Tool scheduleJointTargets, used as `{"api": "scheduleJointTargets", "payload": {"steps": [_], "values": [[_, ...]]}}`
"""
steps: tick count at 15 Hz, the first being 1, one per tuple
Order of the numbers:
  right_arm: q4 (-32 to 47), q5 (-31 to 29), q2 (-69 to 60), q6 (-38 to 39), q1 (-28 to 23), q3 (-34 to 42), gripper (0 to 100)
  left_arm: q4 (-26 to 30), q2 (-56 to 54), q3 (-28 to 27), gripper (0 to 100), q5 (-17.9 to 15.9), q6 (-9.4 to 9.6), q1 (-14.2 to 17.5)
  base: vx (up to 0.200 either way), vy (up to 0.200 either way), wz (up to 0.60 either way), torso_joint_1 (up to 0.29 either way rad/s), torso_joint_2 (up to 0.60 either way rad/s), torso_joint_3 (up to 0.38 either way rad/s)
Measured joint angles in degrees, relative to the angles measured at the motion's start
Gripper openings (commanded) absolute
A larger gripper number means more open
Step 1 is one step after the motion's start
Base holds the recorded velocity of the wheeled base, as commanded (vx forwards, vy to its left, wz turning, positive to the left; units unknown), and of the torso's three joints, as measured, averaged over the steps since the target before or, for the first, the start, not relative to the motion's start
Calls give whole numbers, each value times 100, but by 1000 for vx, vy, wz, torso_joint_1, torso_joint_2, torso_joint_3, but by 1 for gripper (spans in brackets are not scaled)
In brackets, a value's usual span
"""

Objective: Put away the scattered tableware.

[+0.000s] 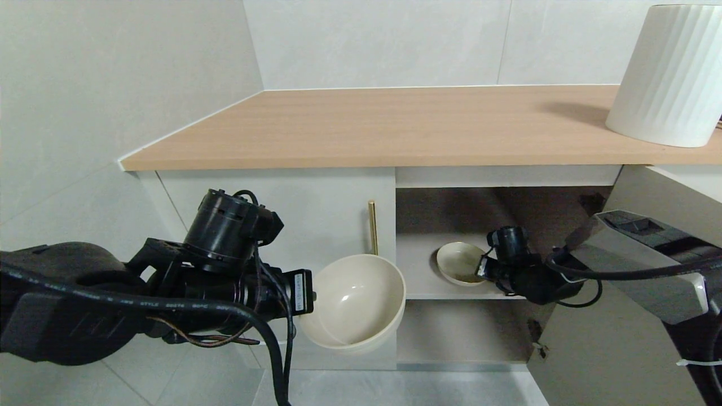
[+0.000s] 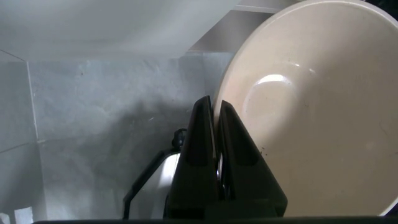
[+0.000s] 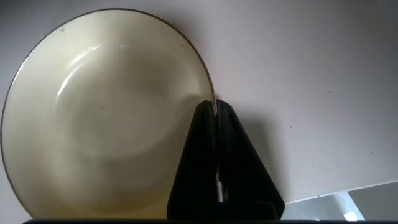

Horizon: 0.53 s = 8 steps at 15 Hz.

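Cream bowl (image 1: 355, 304) tipped on edge in front of the cabinet (image 1: 282, 203), just below its brass handle (image 1: 372, 226); rim pinched by left gripper (image 1: 313, 296), jaws pressed together on the bowl's wall. Smaller dark-rimmed dish (image 1: 459, 262) on or just above the shelf (image 1: 420, 265) inside the cabinet's open right half, edge nipped by right gripper (image 1: 480, 269), jaws closed thin upon it. White ribbed vessel (image 1: 671, 73) atop the cabinet, at its right end.

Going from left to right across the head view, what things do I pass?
left gripper → large bowl in its grip → small dish inside the open cabinet → right gripper clamped on that dish's rim → white ribbed container up on the counter
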Motion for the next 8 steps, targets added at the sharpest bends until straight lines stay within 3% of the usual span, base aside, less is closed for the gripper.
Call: {"api": "scheduleJointTargets", "payload": {"steps": [8], "values": [[0, 9, -183, 63, 13, 195, 100, -11, 133, -16, 0, 11, 0, 0, 0, 0, 0, 0, 0, 0]]}}
